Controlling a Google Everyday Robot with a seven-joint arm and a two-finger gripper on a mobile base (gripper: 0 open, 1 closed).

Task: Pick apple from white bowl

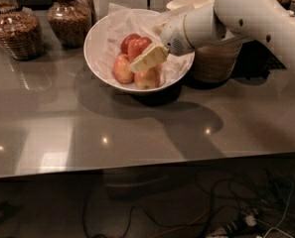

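A glossy grey tabletop (137,128) fills the view. A thick white robot arm (246,14) reaches in from the right over the wide, shallow white bowl with crinkled paper lining (90,43), which stands toward the back. Two glass jars of brown contents (15,31) stand to the bowl's left. The round bright red apple (138,47) lies in the bowl among paler blushed apples (121,68). The cream-coloured gripper (146,59) slants down just in front of the red apple and perhaps touches it. It is spread open.
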